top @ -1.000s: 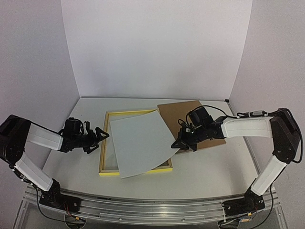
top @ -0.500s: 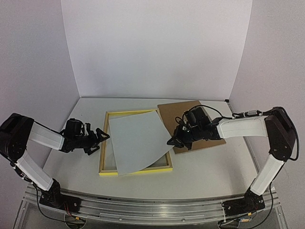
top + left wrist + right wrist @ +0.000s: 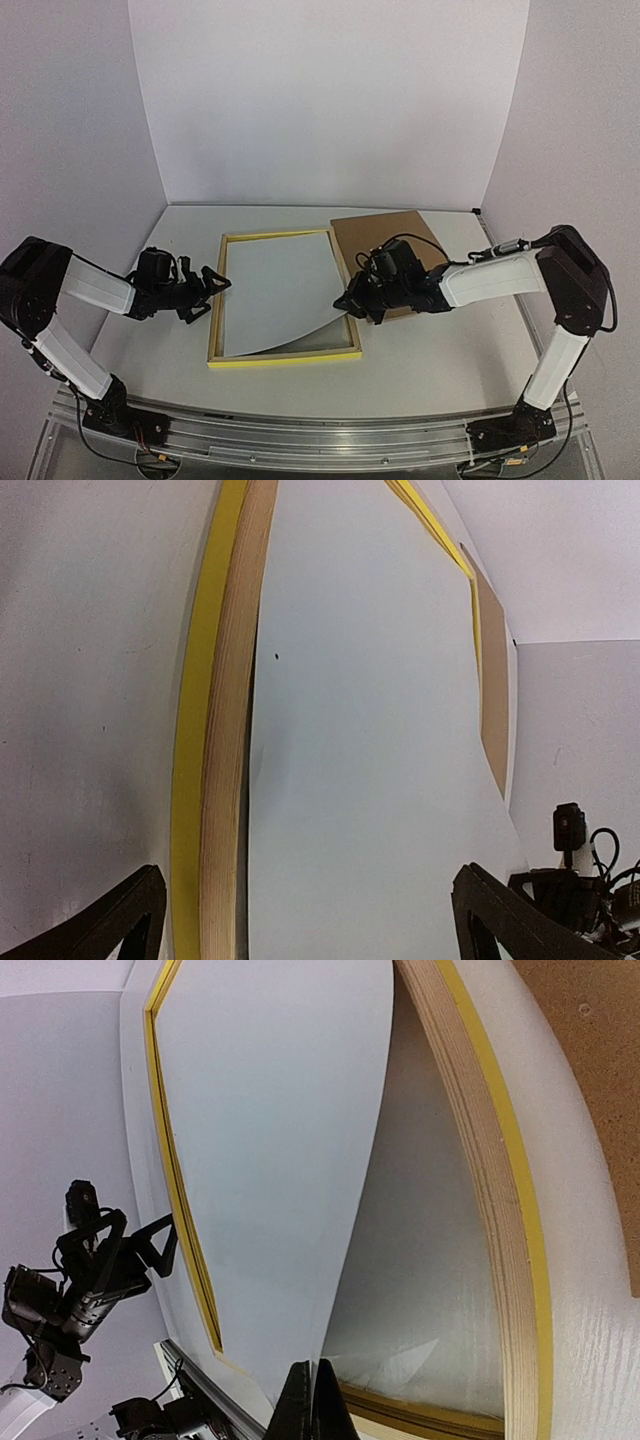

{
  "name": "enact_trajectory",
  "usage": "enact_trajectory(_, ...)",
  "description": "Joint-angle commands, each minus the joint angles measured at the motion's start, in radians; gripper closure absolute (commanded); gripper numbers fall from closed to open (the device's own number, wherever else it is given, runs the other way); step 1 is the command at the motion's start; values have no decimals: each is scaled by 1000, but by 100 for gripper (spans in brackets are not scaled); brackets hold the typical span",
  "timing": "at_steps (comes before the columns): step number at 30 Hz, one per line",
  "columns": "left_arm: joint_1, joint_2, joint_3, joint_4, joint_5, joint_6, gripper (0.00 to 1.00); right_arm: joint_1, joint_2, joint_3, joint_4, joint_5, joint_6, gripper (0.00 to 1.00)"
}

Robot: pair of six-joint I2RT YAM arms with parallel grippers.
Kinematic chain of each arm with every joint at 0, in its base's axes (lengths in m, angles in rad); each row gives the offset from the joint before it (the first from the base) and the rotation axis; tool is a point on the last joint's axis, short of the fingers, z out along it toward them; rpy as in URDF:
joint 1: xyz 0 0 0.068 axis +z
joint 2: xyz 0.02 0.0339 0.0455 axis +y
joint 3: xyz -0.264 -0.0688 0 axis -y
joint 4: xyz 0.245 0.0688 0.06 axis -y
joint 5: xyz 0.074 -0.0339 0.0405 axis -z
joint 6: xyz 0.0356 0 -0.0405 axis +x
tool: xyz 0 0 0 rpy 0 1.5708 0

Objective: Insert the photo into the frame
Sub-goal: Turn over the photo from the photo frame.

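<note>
See the photo (image 3: 275, 295) lying white side up inside the frame (image 3: 216, 310), flat along the far and left sides, with only its near right corner lifted off the glass. Look at the right gripper (image 3: 343, 300): pressed together, pinching that corner, just over the frame's right edge. Look at the left gripper (image 3: 212, 283) too: spread wide, holding nothing, just beside the frame's left edge. To do this step well, bring the pinched corner down slowly and a little to the left, so as to clear the yellow wood and not land on top of it. Go gently, to avoid a bend or a crease in the thin paper. Let go only with the corner low and inside the edge. Mind the curved near side of the sheet: hard to tell from above whether tucked in or riding on the near rail. Hold the left gripper close, ready to stop the frame from sliding on the table (image 3: 430, 350). Leave the brown board (image 3: 385, 230) behind the right arm alone for now.
</note>
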State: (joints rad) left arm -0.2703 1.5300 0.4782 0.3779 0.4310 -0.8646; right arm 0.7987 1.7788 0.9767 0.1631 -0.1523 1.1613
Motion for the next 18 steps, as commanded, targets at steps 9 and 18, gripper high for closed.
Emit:
enact_trajectory(9, -3, 22, 4, 53, 25, -20, 0, 31, 58, -5, 126, 49, 78, 100)
enact_trajectory(18, -3, 19, -5, 58, 25, -25, 0, 59, 98, 8, 157, 50, 102, 100)
